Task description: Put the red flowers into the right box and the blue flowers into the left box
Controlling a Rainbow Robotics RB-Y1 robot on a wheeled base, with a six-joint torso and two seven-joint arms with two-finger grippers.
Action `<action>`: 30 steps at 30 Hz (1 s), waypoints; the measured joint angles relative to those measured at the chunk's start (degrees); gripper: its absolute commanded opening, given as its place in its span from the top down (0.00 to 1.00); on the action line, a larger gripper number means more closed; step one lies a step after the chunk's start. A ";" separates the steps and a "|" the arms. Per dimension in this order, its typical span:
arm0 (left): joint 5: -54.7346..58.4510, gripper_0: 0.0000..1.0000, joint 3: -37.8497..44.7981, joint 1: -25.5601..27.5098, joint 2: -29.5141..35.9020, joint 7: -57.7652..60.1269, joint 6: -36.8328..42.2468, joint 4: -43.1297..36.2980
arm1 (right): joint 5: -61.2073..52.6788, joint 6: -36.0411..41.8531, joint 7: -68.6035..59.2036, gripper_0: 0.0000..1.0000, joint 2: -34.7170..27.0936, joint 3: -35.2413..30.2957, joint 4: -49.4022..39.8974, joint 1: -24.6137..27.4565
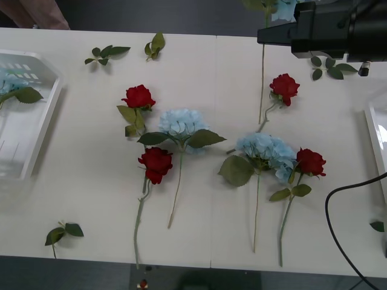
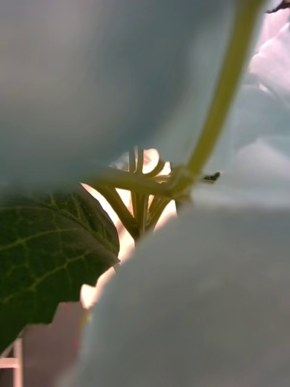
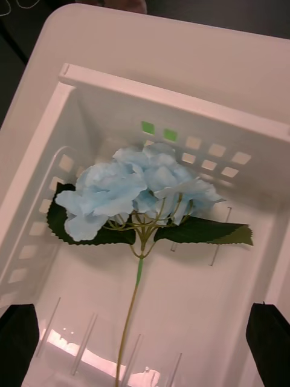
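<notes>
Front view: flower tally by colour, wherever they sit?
Red artificial roses: 4, all on the table
Pale-blue artificial hydrangea heads: 4, one in the white plastic left box
Total: 8

black arm (image 1: 326, 27), black claw fingers (image 3: 18, 338)

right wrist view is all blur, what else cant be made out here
- Right gripper: front view, the fingers show, shut on a flower's stem; right wrist view, blurred blue petals swamp the lens.
- Right box: front view, cut off by the picture's edge, contents unseen.
- Left box: front view, partly cut off; one blue hydrangea lies inside.
</notes>
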 measured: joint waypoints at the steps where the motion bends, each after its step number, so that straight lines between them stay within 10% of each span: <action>1: 1.18 0.00 0.50 0.17 0.00 0.00 0.00 -0.59 | -0.80 -0.66 -0.40 1.00 0.23 0.55 0.00 -0.21; 16: 23.70 0.00 11.80 18.98 -0.02 0.30 -0.04 -33.03 | -4.31 -8.84 -2.36 1.00 2.43 8.72 0.02 -1.64; 30: 27.76 0.00 12.06 19.90 -12.65 12.79 -0.05 -54.09 | -4.32 -9.72 -6.07 1.00 6.77 9.26 0.06 -4.58</action>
